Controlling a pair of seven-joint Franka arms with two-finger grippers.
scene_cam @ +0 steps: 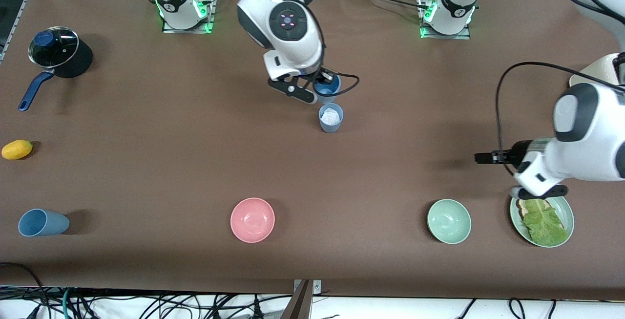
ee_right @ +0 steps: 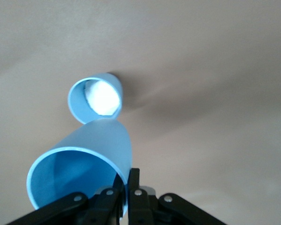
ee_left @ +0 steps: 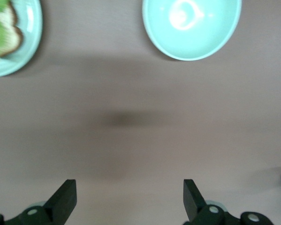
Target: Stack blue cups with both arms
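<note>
- Right gripper pinches the rim of a blue cup, held over the mid-table cup with a white scrap inside.
- Left gripper, fingers spread, moves above bare tabletop beside the green plate.
- Third blue cup lies tipped at the right arm's end.

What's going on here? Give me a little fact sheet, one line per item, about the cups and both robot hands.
Right gripper: shut on the held blue cup, over the table
Cup with white scrap: upright on the table, beside the held blue cup
Third blue cup: on its side, toward the right arm's end
Left gripper: open, empty, moving near the mint bowl
Stacked so far: none
</note>
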